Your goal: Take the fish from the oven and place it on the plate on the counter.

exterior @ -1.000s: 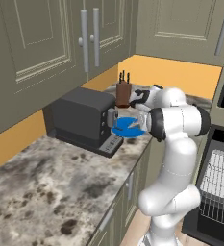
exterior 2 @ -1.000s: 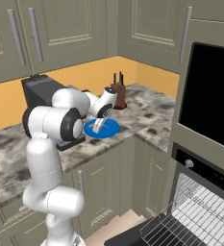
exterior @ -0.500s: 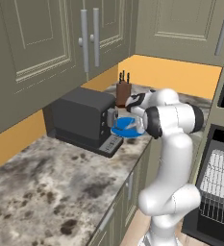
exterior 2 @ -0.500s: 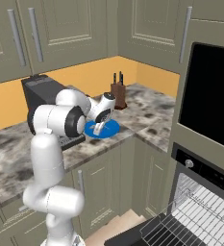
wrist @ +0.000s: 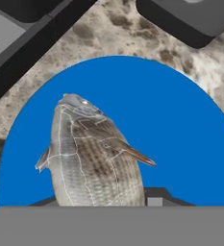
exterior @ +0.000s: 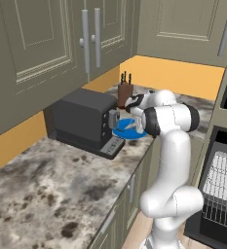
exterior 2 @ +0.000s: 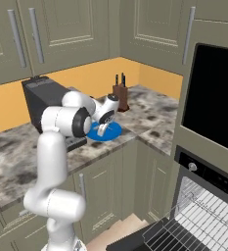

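Lowered since a second ago — my gripper (exterior 2: pixel 102 131) now hangs close over the plate (exterior 2: pixel 112 131), where earlier it sat a little higher above it. Item held: the fish (wrist: pixel 89 153), pale grey-tan, clamped between my fingers at its tail end, head pointing away from the hand and body poised over the blue plate (wrist: pixel 180 144); whether it touches the plate I cannot tell. Plate: round, bright blue, on the mottled counter (exterior: pixel 51 194), just beside the black coffee machine (exterior: pixel 81 119) and near the knife block (exterior: pixel 124 95). Oven (exterior 2: pixel 203 215): built into the tall unit at the right — door folded down, grey wire rack (exterior 2: pixel 203 230) exposed, well apart from the plate. Upper cabinets (exterior: pixel 47 44) hang above the counter.
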You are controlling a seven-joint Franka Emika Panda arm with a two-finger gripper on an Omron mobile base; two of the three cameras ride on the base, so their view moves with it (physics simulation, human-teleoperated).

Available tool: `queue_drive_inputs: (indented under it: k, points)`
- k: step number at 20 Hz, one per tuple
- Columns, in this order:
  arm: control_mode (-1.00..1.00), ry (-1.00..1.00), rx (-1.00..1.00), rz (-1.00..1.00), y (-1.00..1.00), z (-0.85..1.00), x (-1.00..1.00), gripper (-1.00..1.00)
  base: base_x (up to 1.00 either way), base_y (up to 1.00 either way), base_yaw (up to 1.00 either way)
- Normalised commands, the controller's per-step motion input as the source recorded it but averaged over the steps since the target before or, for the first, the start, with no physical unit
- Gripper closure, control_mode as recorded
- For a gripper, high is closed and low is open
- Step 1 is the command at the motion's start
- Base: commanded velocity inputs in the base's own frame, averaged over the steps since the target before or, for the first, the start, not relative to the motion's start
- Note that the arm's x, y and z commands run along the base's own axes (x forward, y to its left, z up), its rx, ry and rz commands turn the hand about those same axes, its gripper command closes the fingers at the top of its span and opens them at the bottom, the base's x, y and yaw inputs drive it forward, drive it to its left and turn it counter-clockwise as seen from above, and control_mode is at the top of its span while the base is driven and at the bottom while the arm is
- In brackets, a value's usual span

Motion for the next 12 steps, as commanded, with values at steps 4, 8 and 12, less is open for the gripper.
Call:
queue_drive_inputs:
  k: [4,8,12]
  points:
    - [-1.00,0.00,0.00,0.00,0.00,-0.20,0.06,1.00,0.00,0.00,0.00]
    - [-1.00,0.00,0.00,0.00,0.03,0.00,0.00,1.00,0.00,0.00,0.00]
    - [-1.00,0.00,0.00,0.00,0.05,0.00,0.00,-1.00,0.00,0.00,0.00]
